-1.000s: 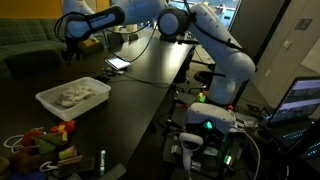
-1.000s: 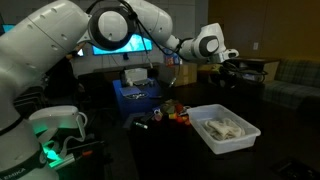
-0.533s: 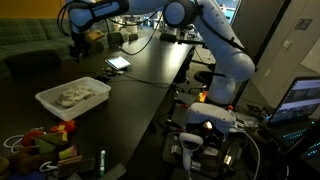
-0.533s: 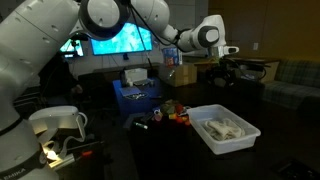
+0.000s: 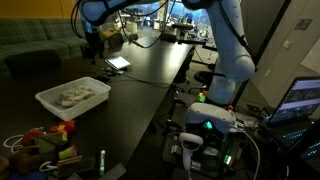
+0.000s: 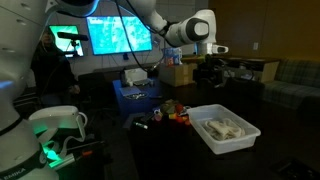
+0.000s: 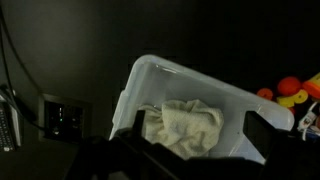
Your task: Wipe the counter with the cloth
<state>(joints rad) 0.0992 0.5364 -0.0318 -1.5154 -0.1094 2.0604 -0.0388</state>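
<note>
Standing apart at the lower edge of the wrist view, the jaws of your gripper (image 7: 190, 142) pinch nothing. Its two fingers (image 7: 125, 140) show only as dark, blurred shapes, with the bin (image 7: 205, 82) in sight between them.

The cloth (image 7: 182, 126) lies crumpled inside that white bin, not on the counter (image 7: 90, 50). It is pale and bunched toward the bin's middle. In both exterior views you can see it heaped in the same bin (image 5: 90, 100), which sits flat on the dark counter.

The gripper hangs in the air well apart from the bin, toward the far end of the counter in an exterior view (image 5: 90, 42). In an exterior view (image 6: 210, 70) it shows above and beyond the bin, touching nothing, with the arm (image 6: 160, 22) reaching in from overhead.

Toys (image 7: 290, 92), orange and yellow, lie near the bin's corner in the wrist view. In both exterior views they cluster on the counter near the bin. A tablet (image 5: 118, 62) lies flat and lit farther along the counter. A blue box (image 6: 135, 95) and a bright monitor (image 6: 120, 35) stand in the background.
</note>
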